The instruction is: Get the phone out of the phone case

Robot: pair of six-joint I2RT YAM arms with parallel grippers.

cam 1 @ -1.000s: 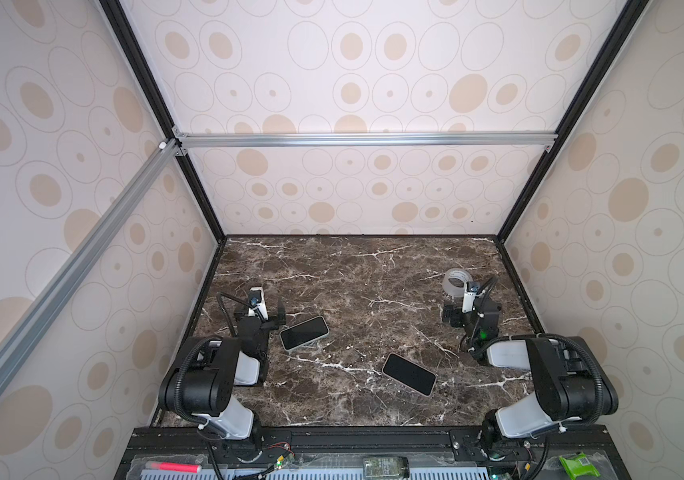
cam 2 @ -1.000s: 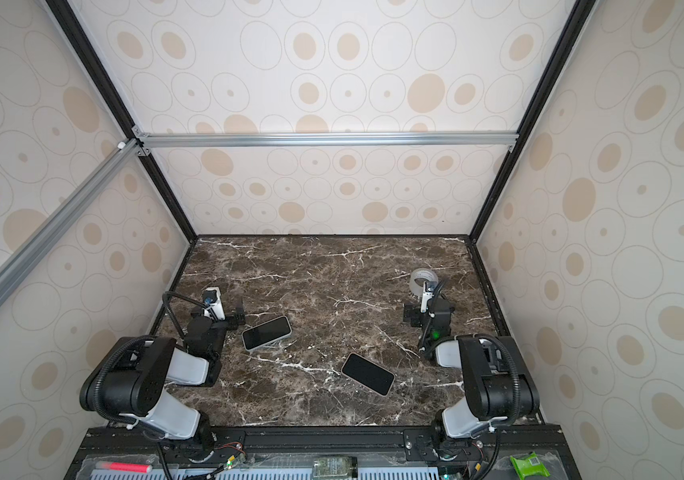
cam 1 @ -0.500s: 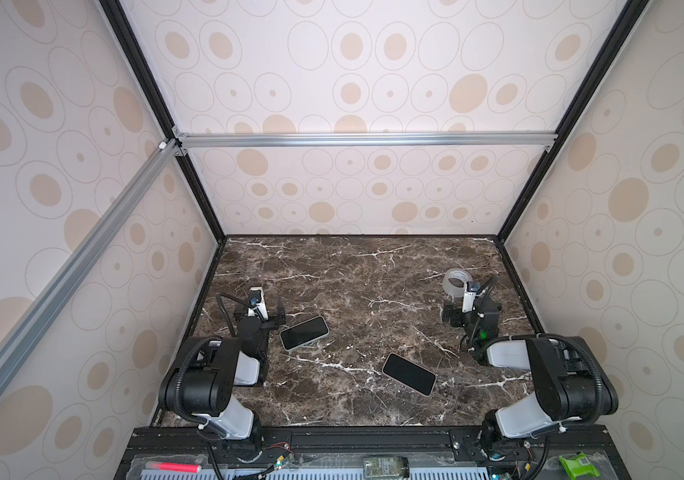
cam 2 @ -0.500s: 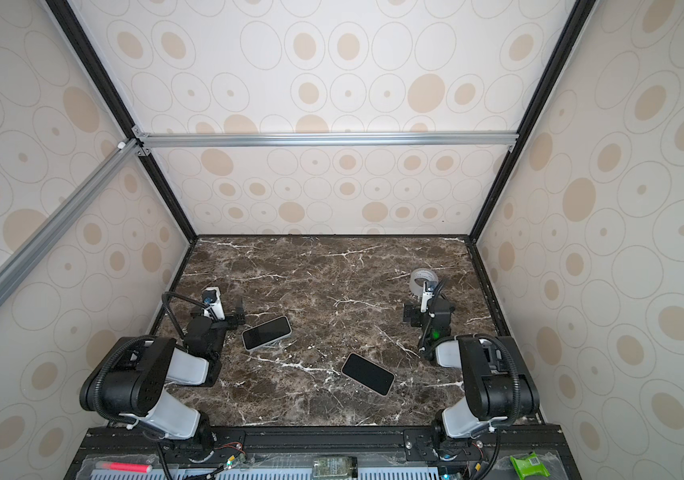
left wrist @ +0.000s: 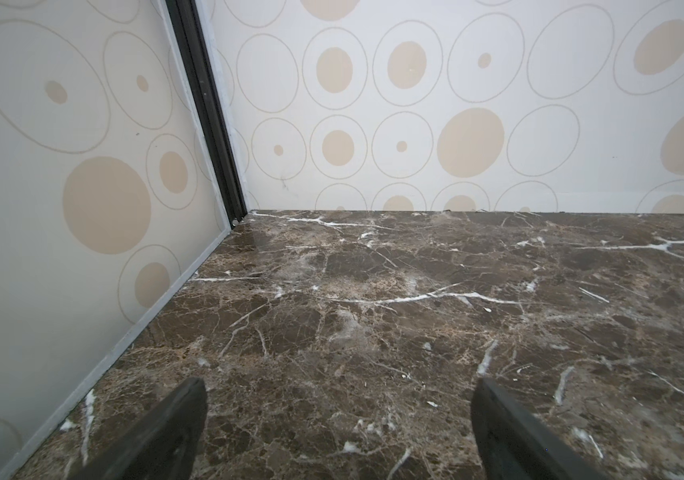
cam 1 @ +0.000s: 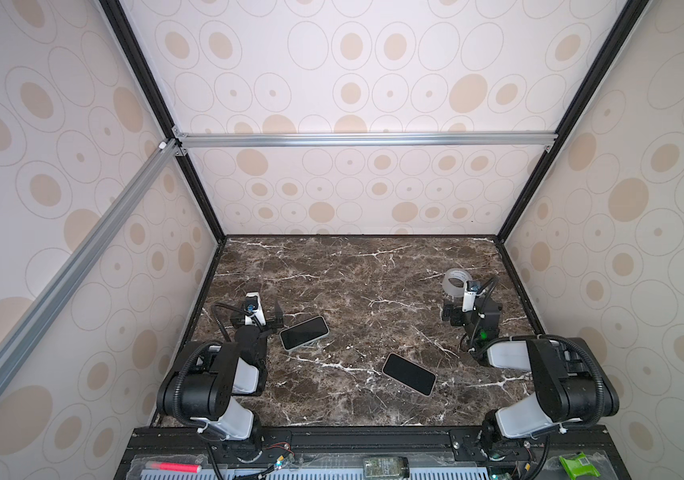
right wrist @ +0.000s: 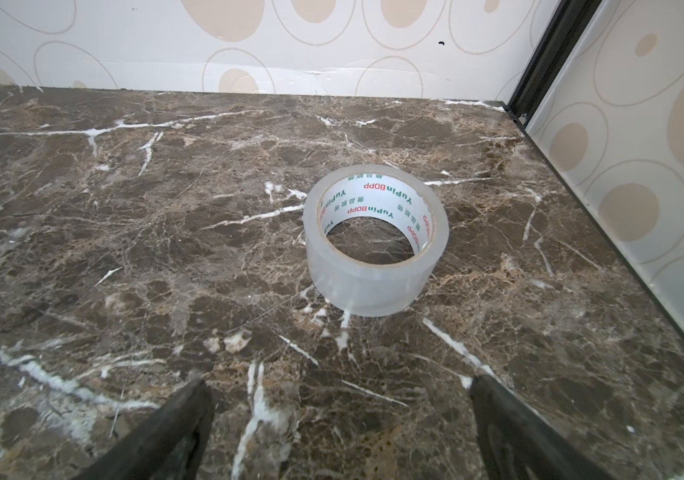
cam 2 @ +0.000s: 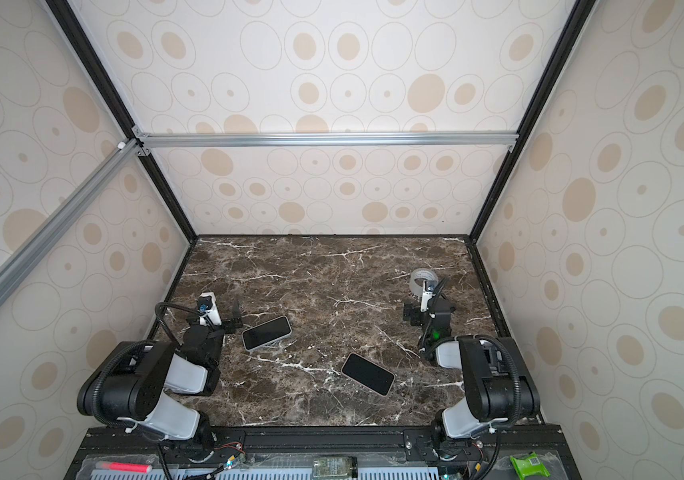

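Two dark-faced slabs lie flat on the marble in both top views. The left one [cam 1: 304, 333] [cam 2: 266, 332] looks thicker, with a pale translucent rim like a phone case around a phone. The one nearer the front [cam 1: 409, 374] [cam 2: 368, 374] is thin with a light edge; I cannot tell whether it is cased. My left gripper [cam 1: 259, 318] [left wrist: 339, 386] is open and low, just left of the thicker slab. My right gripper [cam 1: 471, 311] [right wrist: 339, 384] is open at the right, well away from both. Neither wrist view shows a slab.
A roll of clear tape [cam 1: 456, 282] [right wrist: 375, 239] stands just beyond the right gripper. Patterned walls [cam 1: 82, 291] close in the left, right and back. The marble top [cam 1: 352, 282] runs on behind the slabs. Both arm bases sit at the front edge.
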